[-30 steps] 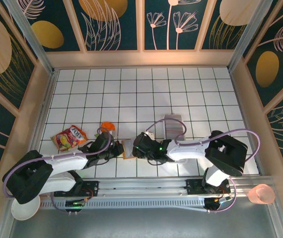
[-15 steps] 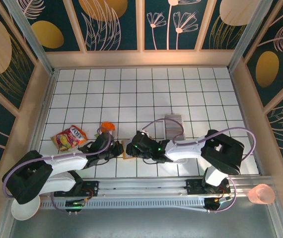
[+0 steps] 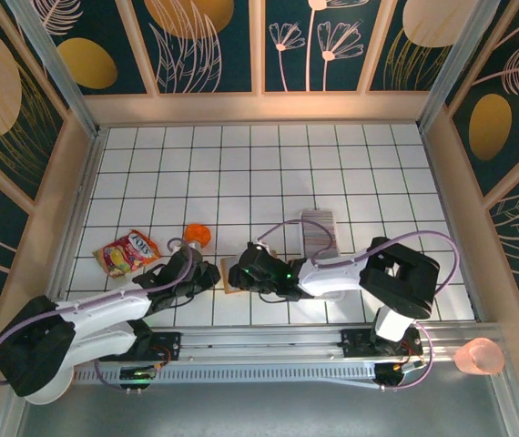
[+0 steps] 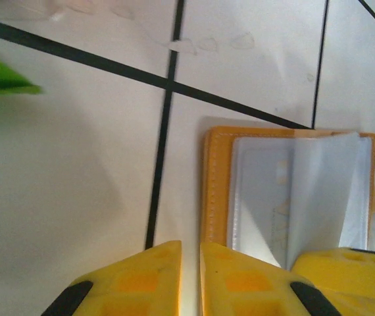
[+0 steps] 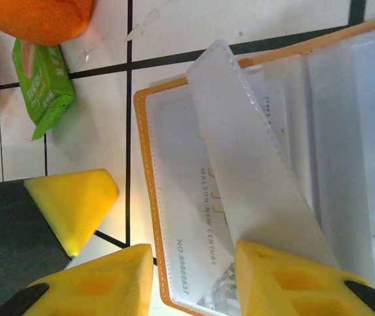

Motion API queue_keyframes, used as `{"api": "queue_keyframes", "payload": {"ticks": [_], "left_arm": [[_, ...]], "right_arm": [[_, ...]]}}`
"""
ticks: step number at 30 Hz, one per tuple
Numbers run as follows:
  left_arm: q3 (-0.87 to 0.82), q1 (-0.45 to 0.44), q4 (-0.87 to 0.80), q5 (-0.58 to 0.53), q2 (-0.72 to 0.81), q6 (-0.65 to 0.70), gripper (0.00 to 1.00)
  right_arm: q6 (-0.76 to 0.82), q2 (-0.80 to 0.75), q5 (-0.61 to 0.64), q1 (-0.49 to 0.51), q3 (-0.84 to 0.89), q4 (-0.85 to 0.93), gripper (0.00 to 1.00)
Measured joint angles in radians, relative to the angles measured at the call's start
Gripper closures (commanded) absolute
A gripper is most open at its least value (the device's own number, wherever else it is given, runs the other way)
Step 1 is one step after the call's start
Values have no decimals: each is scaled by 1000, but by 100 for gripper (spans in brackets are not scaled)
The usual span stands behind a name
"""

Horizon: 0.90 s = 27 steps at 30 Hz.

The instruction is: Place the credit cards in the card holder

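Observation:
The tan card holder lies open on the tiles between my two grippers. Its stitched rim frames clear sleeves, and one printed credit card lies flat in a sleeve. More credit cards stand edge-on in a clear tray. My right gripper is open and straddles the holder's left edge, with one finger on a raised sleeve leaf. My left gripper sits just left of the holder's rim. Its fingers are parted by a thin slit with nothing between them.
A red-yellow snack packet and an orange object lie left of the holder. A small green packet lies near them. The other arm's finger stands close beside the holder. The far half of the table has free room.
My right gripper has slid left over the open holder. My left arm's elbow has swung down and left, and its jaws have parted a little.

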<state>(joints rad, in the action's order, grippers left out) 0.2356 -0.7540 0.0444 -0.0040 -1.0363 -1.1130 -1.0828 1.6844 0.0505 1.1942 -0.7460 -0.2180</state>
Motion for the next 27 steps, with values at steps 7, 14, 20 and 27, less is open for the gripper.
{"api": "queue_keyframes", "payload": {"ticks": [7,14,20,27], "left_arm": [[0,0,-190,-186,194,-98,79],[19,0,-401,-377,417,-180,76],[29,0,-481,-451,521,-201,71],[48,0,-438,-422,472,-131,54]], "right_arm": [[18,21,-11,16,-49,-11,62],[76,34,-52,25,-117,-68,59],[159,13,-60,53,-150,-101,56],[367,-225,46,62,-124,3,56]]}}
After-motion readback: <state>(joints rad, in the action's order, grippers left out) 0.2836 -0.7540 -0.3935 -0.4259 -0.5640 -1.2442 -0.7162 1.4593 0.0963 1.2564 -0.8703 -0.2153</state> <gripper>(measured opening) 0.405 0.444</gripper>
